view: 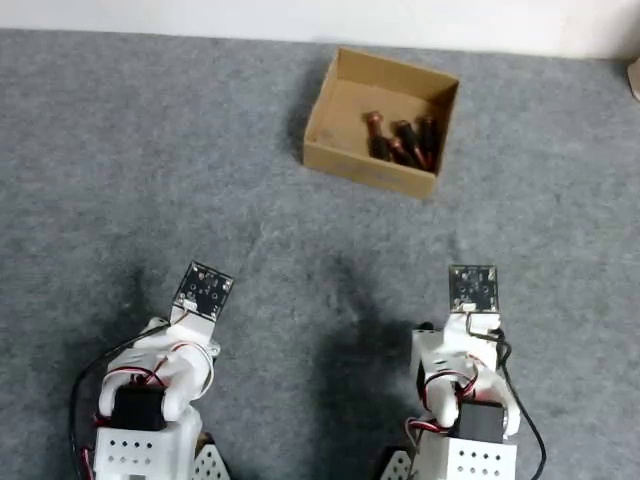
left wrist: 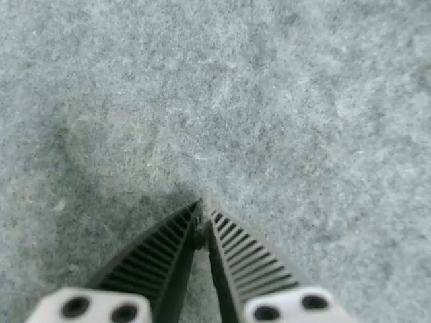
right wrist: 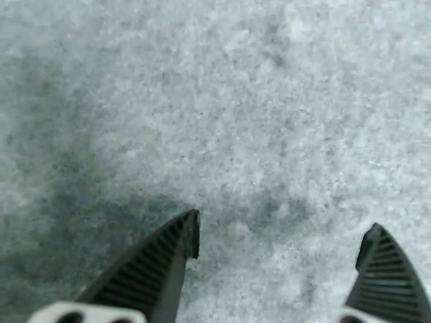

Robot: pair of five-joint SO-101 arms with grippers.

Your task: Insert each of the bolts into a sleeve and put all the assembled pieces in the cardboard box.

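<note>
The left gripper (left wrist: 202, 207) at seven o'clock rests with jaws together on nothing, the bolt-and-sleeve pieces (view: 402, 140) lie inside the cardboard box (view: 370, 172) at twelve o'clock, and the right gripper (right wrist: 283, 225) at five o'clock holds jaws apart, so I judge the task finished, calling for no further grasp.
</note>
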